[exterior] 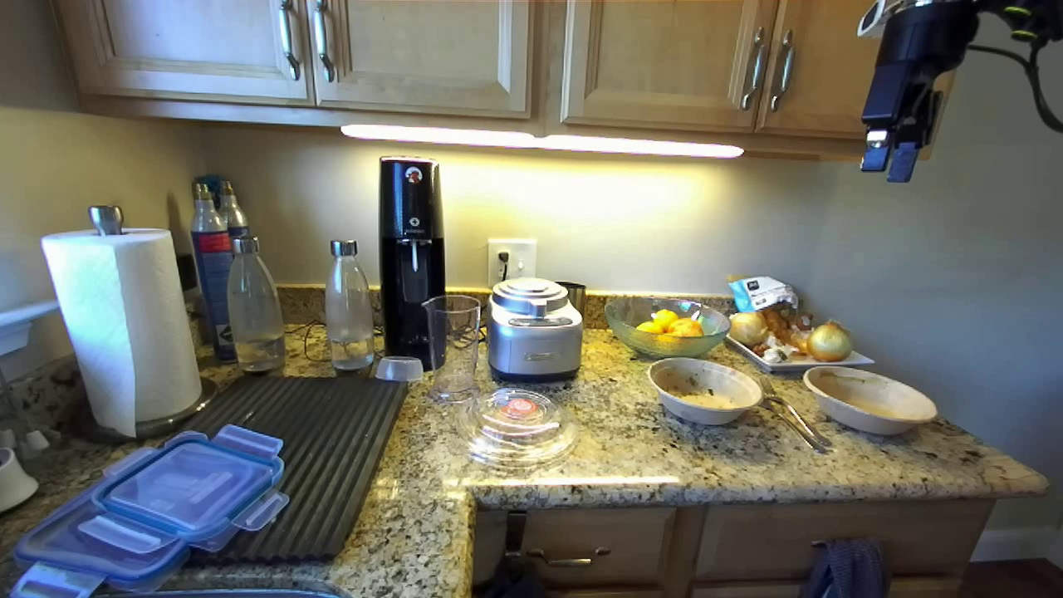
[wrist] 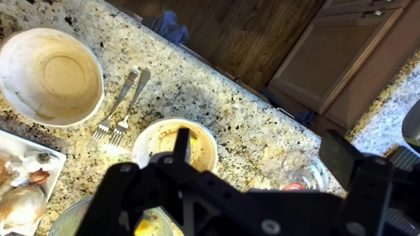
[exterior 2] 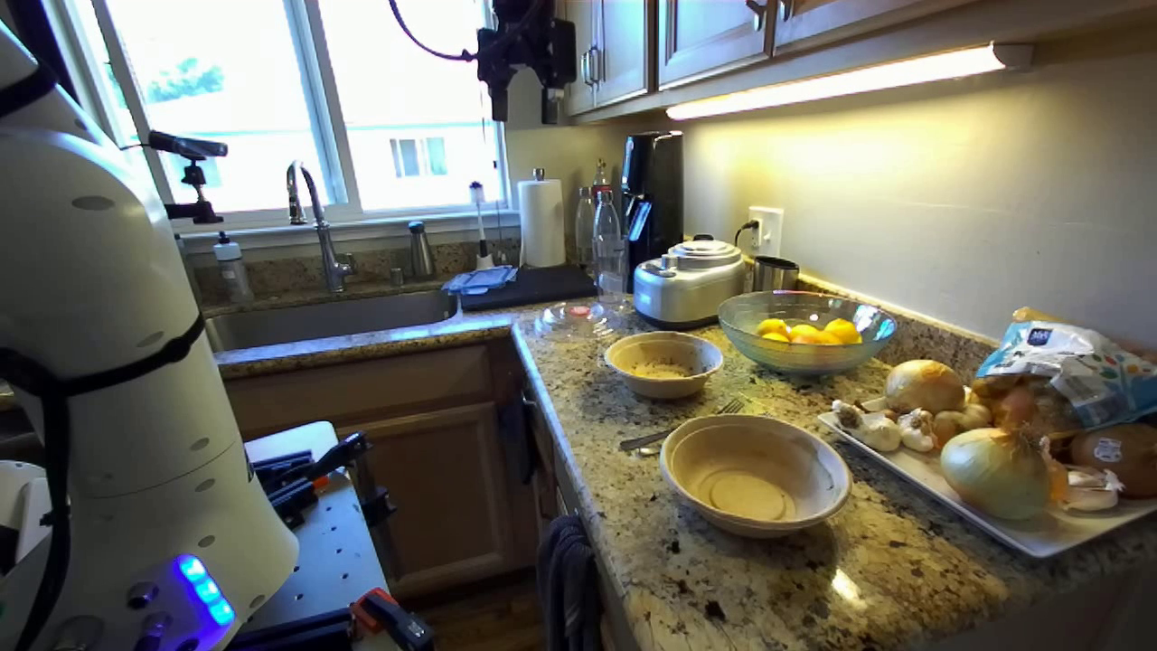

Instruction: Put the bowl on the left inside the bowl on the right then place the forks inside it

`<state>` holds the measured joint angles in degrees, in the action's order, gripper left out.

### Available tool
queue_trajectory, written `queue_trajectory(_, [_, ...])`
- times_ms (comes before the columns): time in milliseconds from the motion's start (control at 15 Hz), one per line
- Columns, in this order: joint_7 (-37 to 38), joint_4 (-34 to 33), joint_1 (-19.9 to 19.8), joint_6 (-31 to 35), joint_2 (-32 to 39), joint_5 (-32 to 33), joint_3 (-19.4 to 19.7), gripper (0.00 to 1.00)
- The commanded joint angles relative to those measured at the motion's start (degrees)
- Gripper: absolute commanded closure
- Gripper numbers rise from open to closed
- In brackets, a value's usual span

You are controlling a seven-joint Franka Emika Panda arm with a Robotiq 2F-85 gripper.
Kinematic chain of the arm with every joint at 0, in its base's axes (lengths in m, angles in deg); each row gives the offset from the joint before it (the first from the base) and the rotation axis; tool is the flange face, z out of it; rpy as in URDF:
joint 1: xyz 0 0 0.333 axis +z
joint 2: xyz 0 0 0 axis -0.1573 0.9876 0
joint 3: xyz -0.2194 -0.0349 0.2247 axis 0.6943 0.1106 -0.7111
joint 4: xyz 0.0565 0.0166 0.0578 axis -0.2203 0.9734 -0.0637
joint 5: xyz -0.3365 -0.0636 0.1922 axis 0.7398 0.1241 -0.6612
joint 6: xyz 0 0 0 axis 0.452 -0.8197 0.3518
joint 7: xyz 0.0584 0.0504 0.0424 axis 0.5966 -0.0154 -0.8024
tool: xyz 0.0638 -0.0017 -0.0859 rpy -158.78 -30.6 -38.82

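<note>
The white arm stands along the edge of an exterior view, blue lights glowing low on it. The gripper hangs high, its fingers aimed roughly downward and spread well apart, the gap clear; the frame cuts off the arm above, so its bend is hard to judge.

Granite c-top: ppr towel roll upright nr 2 clear bottles; ribbed dk mat w/ 2 blue-edged lids, stacked, partly on it. Clear spouted cup nr tall blk drinks machine & silver appl.; clear round lid betw. appl. & c-top edge. Yel./orange citrus in glass bowl nr wall. Wht tray: onions, garlic; blue/wht bag just beside. Upper cabs., strip light lit below. Dk towel hangs on drawer. In an ext. view: sink + faucet by window.
</note>
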<state>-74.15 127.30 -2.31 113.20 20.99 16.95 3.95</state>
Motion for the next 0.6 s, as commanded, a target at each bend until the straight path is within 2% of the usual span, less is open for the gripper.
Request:
queue_trajectory(0, [-0.9, 1.7, -0.6, 4.8, 0.9, 0.8, -0.9, 0.0])
queue_trajectory(267, [-0.6, 4.5, -1.2, 13.6, 4.0, 2.2, -1.0, 0.0])
queue_trajectory(533, [2.9, 7.9, -2.3, 23.5, 7.8, 6.1, -1.6, 0.0])
